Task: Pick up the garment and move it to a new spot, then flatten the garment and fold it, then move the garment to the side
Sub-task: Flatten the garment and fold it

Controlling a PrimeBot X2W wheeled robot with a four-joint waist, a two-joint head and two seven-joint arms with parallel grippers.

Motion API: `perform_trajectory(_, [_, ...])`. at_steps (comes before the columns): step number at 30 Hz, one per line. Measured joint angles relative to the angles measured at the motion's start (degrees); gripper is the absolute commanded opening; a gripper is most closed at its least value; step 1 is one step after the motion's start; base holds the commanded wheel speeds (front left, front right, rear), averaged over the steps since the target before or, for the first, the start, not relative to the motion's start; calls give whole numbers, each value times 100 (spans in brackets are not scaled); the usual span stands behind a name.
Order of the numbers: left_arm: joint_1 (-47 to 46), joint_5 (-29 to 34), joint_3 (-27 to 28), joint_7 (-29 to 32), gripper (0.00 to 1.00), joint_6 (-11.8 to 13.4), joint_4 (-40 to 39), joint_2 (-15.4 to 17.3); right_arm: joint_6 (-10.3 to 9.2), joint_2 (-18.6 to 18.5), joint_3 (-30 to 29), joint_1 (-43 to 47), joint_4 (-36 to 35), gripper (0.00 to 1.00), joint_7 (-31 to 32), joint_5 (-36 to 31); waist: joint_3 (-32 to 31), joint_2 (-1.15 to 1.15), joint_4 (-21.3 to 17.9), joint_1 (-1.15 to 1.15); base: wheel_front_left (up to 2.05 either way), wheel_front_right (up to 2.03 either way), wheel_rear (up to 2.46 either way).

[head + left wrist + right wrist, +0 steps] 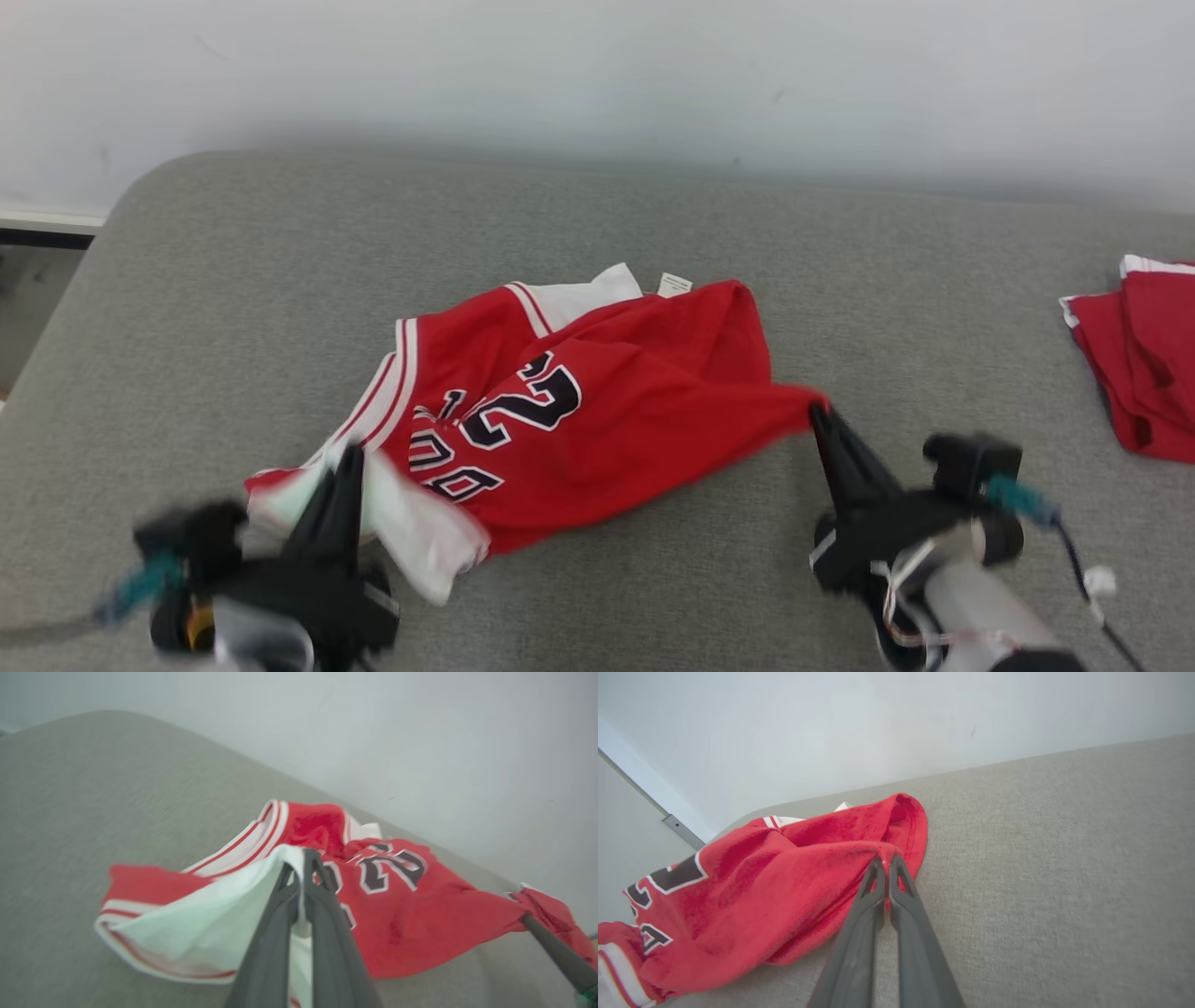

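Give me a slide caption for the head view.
Left end effector and right end effector pinch a crumpled red basketball jersey on grey upholstery.

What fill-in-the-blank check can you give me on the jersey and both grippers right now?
1. The left gripper pinches a ____ part of the jersey.
2. The right gripper pinches a ____ corner of it.
3. The other pile lies on the robot's ____ side.
4. The pad under the jersey is ____ in colour.

Missing words: white; red; right; grey.
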Motion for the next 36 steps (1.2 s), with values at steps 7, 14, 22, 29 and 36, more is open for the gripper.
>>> perform_trajectory(7, [-2194, 88, -153, 1289, 0, -151, -533, 465, 0, -142, -32, -1653, -472, 0, 831, 178, 230, 0, -273, 1, 0, 0, 0])
perform_trajectory(14, [-5398, 36, -46, 1961, 0, -318, 802, 407, -1, 14, -389, -4417, 673, 0, 1639, 396, 798, 1, -564, 2, 0, 0, 0])
perform_trajectory(22, [-8898, 630, -265, 1740, 0, -403, 2949, 80, -1, -69, -985, -7452, 2323, 0, 1742, -127, 1673, 1, -776, 2, 0, 0, 0])
perform_trajectory(29, [-10790, 1058, -368, 751, 0, -449, 4344, -102, -1, -111, -1270, -9069, 3332, 0, 1179, -744, 2344, 1, -996, 3, 0, 0, 0])
perform_trajectory(36, [-11898, 1109, -330, -285, 0, -492, 5179, -512, -1, -389, -1366, -10134, 3597, 0, 716, -1312, 2801, 0, -1122, -1, 0, 0, 0])
